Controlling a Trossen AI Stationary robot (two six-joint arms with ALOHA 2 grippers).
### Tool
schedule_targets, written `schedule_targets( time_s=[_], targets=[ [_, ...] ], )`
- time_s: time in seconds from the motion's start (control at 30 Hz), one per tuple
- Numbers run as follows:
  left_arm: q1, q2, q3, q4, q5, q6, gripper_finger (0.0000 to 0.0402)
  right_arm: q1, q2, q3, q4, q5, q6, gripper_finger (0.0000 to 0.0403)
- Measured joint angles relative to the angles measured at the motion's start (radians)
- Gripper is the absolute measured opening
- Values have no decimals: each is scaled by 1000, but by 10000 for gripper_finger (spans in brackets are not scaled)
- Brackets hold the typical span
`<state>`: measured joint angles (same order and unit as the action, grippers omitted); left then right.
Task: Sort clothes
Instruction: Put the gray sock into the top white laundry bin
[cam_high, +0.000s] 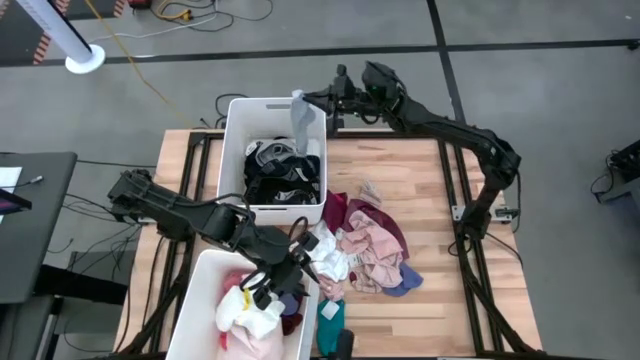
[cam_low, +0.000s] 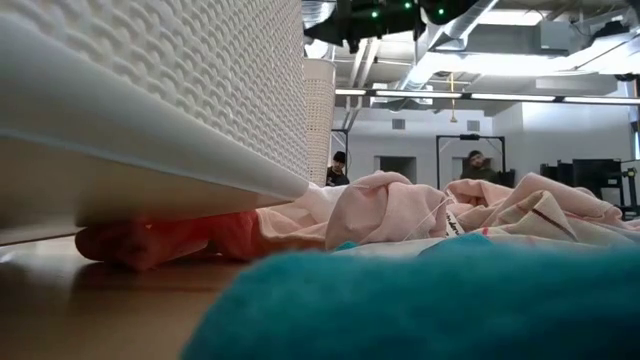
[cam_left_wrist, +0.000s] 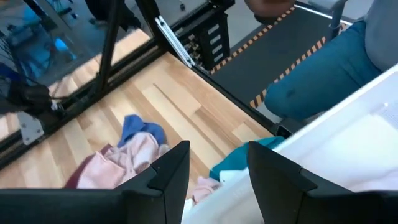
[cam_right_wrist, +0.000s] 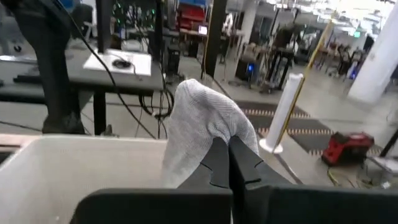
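Observation:
My right gripper (cam_high: 312, 100) (cam_right_wrist: 229, 163) is shut on a grey sock (cam_high: 300, 117) (cam_right_wrist: 202, 121) over the far right corner of the far white bin (cam_high: 236, 128), which holds dark clothes (cam_high: 280, 172). My left gripper (cam_high: 296, 262) (cam_left_wrist: 217, 180) stands open and empty above the right rim of the near white bin (cam_high: 205, 275), which holds pink, white and maroon clothes (cam_high: 250, 312). A loose pile of pink, maroon, white and blue clothes (cam_high: 365, 248) lies on the wooden table. A teal garment (cam_high: 330, 322) (cam_low: 430, 300) lies near the front edge. My right gripper pinches the grey sock near its upper end (cam_right_wrist: 214, 134) between its two shut fingers. The cloth bulges up over the fingertips. The fingers lie about level, reaching from the table's right toward its left. The sock hangs slack below them, above the far bin's rim (cam_right_wrist: 74, 149).
The clothes pile fills the table's middle; bare wood (cam_high: 420, 180) lies to its right and far side. A black frame (cam_high: 452, 200) runs along the table's edges. In the low view two people (cam_low: 338, 168) (cam_low: 476, 164) show in the room behind.

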<state>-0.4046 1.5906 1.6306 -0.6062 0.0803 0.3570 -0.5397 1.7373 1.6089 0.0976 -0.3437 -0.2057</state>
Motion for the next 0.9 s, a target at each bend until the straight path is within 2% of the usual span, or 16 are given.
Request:
schedule_targets(
  time_s=[0.3,0.57,0.67,0.9],
  targets=[
    [-1,0,0,-53,-4,-30,155,-2,1,0,-77,-3,-34,0],
    [-1,0,0,-56,-6,-40,155,-43,4,0,-276,-3,-34,0],
    [-1,0,0,-47,-6,-40,155,-45,4,0,-322,-51,-34,0],
    [-1,0,0,-12,-6,-40,155,-19,4,0,-368,-60,-58,0]
  ],
)
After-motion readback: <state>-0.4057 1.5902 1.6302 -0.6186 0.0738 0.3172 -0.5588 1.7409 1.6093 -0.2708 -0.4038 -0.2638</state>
